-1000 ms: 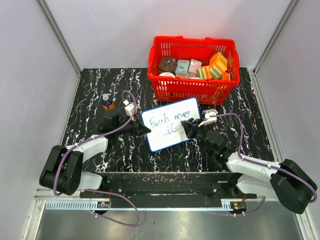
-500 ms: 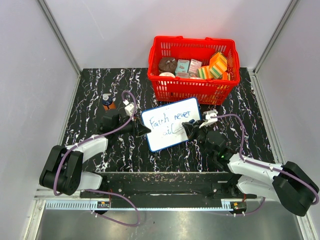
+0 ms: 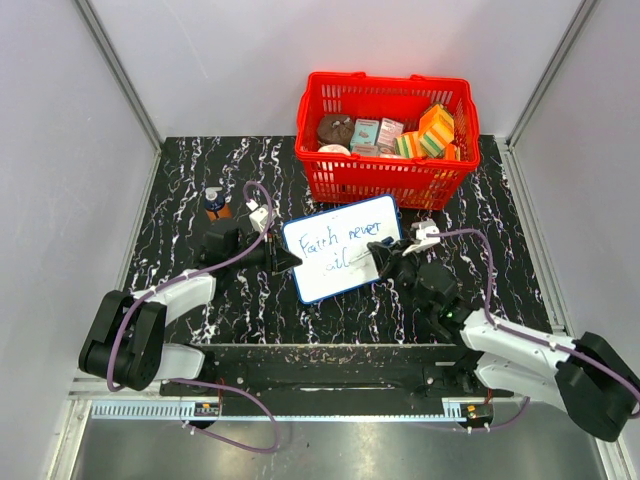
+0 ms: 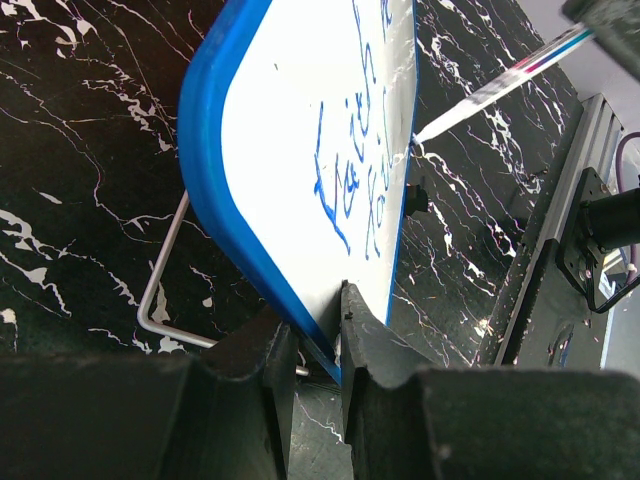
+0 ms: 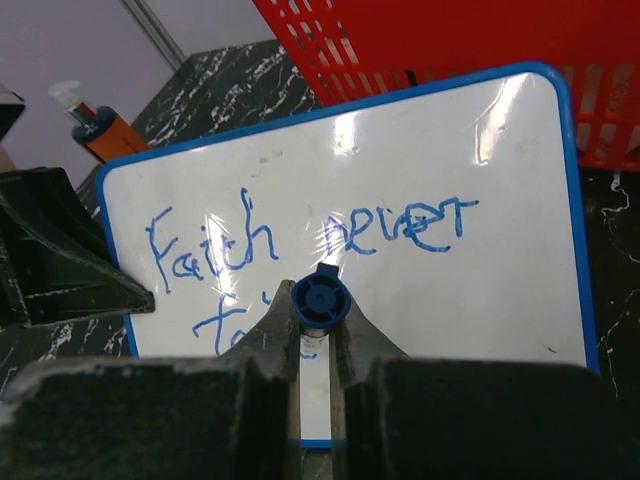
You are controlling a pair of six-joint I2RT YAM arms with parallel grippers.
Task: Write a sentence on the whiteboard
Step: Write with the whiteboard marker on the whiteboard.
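The whiteboard (image 3: pixel 340 248), white with a blue frame, stands tilted in the middle of the table. It reads "Faith never" in blue (image 5: pixel 300 235), with a few letters starting a second line (image 5: pixel 225 318). My left gripper (image 3: pixel 283 260) is shut on the board's left edge (image 4: pixel 300 330). My right gripper (image 3: pixel 380 256) is shut on a blue marker (image 5: pixel 320 300), whose tip (image 4: pixel 420 135) is just off the board near the second line.
A red basket (image 3: pixel 388 180) with several packages stands just behind the board. A small orange and blue bottle (image 3: pixel 215 203) stands at the left. A wire stand (image 4: pixel 165 300) shows behind the board. A metal rail runs along the near table edge.
My right arm has shifted slightly right and toward the near edge, keeping the marker near the board's second line. The left gripper and the board have not moved.
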